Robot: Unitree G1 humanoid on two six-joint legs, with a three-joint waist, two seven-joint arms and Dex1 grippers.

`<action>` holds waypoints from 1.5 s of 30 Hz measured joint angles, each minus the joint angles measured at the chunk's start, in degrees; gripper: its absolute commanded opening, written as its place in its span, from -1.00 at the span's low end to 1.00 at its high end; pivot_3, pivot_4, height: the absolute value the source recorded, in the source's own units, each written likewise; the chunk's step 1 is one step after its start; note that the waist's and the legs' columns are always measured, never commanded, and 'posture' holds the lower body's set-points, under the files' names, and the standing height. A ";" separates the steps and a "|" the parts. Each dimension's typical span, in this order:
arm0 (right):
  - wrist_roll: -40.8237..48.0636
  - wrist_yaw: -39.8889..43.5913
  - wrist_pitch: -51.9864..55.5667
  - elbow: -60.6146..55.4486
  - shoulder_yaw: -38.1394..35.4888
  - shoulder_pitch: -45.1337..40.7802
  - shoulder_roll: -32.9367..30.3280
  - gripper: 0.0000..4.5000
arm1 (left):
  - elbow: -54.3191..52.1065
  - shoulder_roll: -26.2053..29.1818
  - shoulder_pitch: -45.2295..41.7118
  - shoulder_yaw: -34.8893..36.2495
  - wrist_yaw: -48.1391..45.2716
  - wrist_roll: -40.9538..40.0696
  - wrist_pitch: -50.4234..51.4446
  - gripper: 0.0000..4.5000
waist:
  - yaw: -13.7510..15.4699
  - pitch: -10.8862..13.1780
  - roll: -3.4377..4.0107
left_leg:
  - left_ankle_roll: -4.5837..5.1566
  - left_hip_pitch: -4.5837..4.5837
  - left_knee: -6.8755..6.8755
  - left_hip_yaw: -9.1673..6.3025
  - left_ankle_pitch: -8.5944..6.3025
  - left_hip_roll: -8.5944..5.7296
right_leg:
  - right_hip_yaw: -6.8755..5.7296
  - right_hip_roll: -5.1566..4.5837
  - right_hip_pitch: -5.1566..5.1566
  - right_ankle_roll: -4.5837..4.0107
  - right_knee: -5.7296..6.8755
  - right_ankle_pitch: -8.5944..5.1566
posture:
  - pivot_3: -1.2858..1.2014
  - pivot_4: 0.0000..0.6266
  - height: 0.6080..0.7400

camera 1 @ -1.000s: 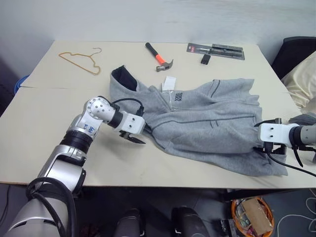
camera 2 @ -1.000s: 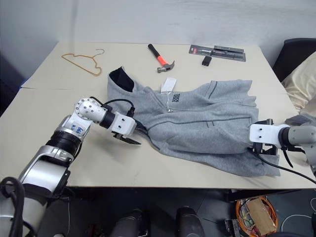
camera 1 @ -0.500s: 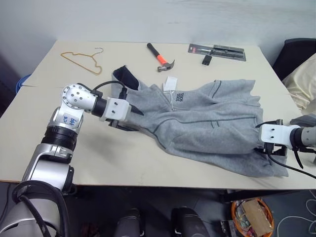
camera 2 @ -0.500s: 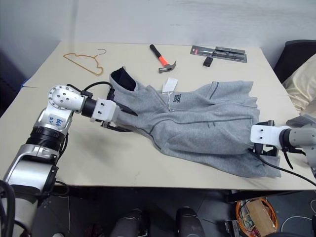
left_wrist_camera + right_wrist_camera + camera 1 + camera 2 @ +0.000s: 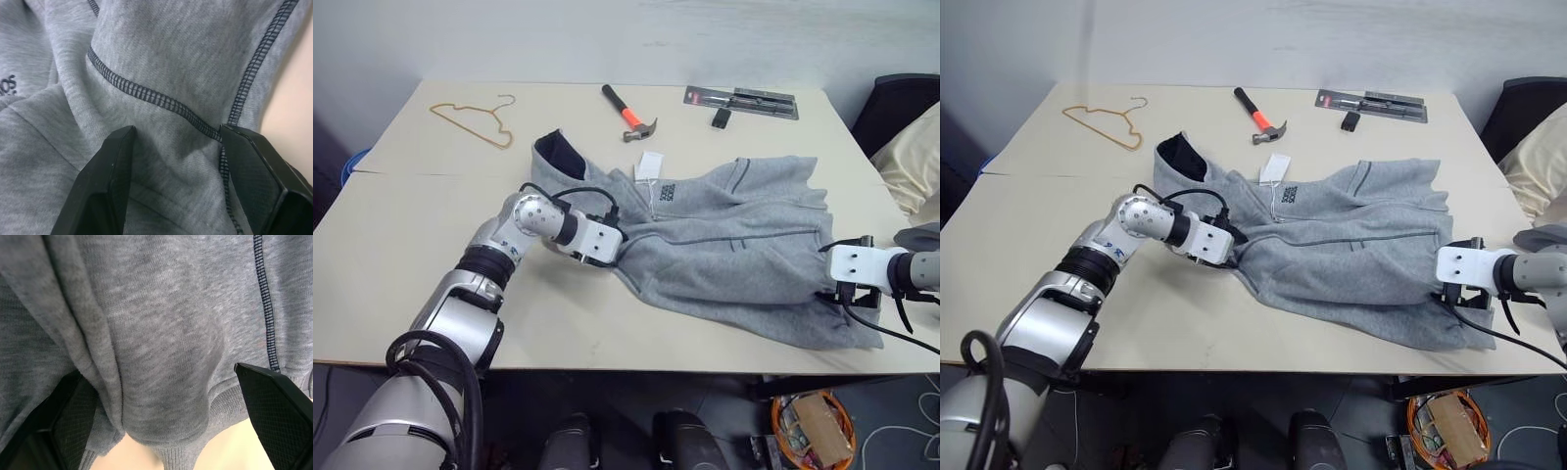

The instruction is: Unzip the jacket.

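Light-grey fleece zip jacket [image 5: 734, 245] lies crumpled on beige table [image 5: 411, 255], dark navy collar toward far-left. Left gripper [image 5: 176, 161] at jacket's left shoulder, fingers [image 5: 105, 181] spread, fabric and dark seam between them. Right gripper [image 5: 161, 431] at hem, near-right corner, jaws wide, straddling fabric fold.
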 measured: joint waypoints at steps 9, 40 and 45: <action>0.30 0.66 -0.24 0.43 0.09 -0.25 0.37 0.72 | 0.13 1.02 1.15 -0.32 -2.85 -0.28 -2.54 -0.79 | -0.09 0.00 0.00 | -0.05 0.01 0.00 0.00 -0.03 0.02 | 0.00 0.02 0.00 0.00 0.00 0.00 | 0.03 -0.52 1.00; 13.82 6.26 22.26 -55.87 -20.38 57.20 -0.88 -0.99 | -70.94 33.27 54.11 15.38 -16.38 -20.22 37.81 -1.00 | -0.19 -0.23 0.11 | -0.21 1.68 -1.31 -0.13 -0.63 0.22 | 0.08 0.00 1.29 -0.59 -0.58 -0.42 | 0.03 -0.52 1.00; 10.04 2.84 20.08 -56.13 -20.98 60.00 -0.06 -0.99 | -78.89 33.85 61.61 18.51 -11.06 -19.46 46.77 -1.00 | 0.03 -0.48 0.50 | -0.49 1.93 -1.68 -0.04 -0.46 0.17 | 0.11 0.01 1.32 -0.69 -0.57 -0.61 | 0.03 -0.52 1.00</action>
